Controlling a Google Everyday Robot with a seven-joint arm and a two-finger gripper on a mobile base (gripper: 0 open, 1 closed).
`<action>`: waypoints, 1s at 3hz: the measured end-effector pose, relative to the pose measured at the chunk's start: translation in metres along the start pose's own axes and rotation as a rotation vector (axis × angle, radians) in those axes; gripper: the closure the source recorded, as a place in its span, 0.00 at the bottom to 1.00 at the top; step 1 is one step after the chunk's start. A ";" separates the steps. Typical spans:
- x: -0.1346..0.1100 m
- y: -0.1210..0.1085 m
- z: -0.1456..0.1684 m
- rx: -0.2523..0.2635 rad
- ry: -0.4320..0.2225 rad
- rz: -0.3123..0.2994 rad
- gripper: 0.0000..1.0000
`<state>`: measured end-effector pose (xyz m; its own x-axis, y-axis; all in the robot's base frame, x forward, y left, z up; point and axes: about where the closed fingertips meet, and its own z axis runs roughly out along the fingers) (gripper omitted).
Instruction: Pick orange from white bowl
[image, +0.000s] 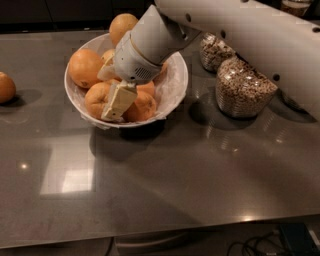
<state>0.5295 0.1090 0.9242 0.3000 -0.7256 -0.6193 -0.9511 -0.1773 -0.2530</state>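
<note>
The white bowl (176, 82) stands at the back left of the dark table and holds several oranges. One large orange (85, 66) lies at its left side. Two more, one on the left (96, 99) and one on the right (143, 106), lie at its front. My gripper (117, 106) reaches down from the upper right into the bowl. Its pale tip sits between the two front oranges and touches them. The wrist hides the middle of the bowl.
A loose orange (6, 87) lies on the table at the far left. Another orange (122, 24) sits at the back of the bowl, inside it. Two glass jars of cereal, one nearer (243, 90) and one farther back (215, 50), stand right of the bowl under my arm.
</note>
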 end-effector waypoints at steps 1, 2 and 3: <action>0.007 0.006 -0.002 -0.003 0.014 -0.011 0.31; 0.008 0.000 0.001 -0.004 0.013 -0.048 0.31; 0.010 -0.002 0.007 -0.013 0.003 -0.046 0.33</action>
<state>0.5349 0.1071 0.9133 0.3434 -0.7182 -0.6052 -0.9371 -0.2191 -0.2716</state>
